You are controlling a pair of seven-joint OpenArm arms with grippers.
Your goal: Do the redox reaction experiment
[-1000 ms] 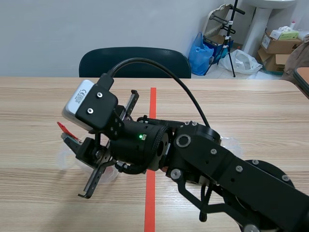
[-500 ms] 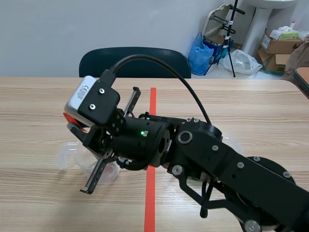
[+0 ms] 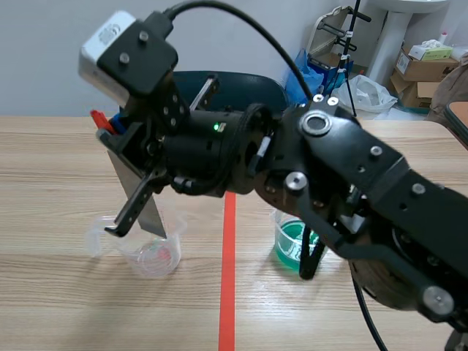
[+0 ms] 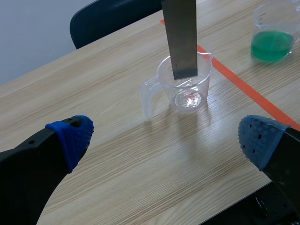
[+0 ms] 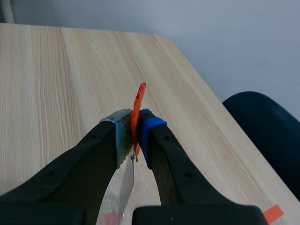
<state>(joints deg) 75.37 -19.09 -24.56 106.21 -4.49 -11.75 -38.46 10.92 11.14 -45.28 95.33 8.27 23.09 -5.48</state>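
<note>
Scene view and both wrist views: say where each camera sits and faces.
Scene view: between the arms, facing across the table; the right arm crosses it, holding the metal strip.
Left wrist view: on the left arm, looking down past the open left gripper at the clear cup.
Right wrist view: on the right arm, looking past the right gripper, shut on the strip.
Shared: scene and left wrist views show strip, cup, green beaker.

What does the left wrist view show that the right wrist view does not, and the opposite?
Only the left wrist view: the cup of green liquid, the open left gripper, and the lower end of the metal strip at the mouth of the clear cup. Only the right wrist view: the right gripper shut on the strip's top, with a red tag. Both: the strip, the wooden table, the dark chair.
</note>
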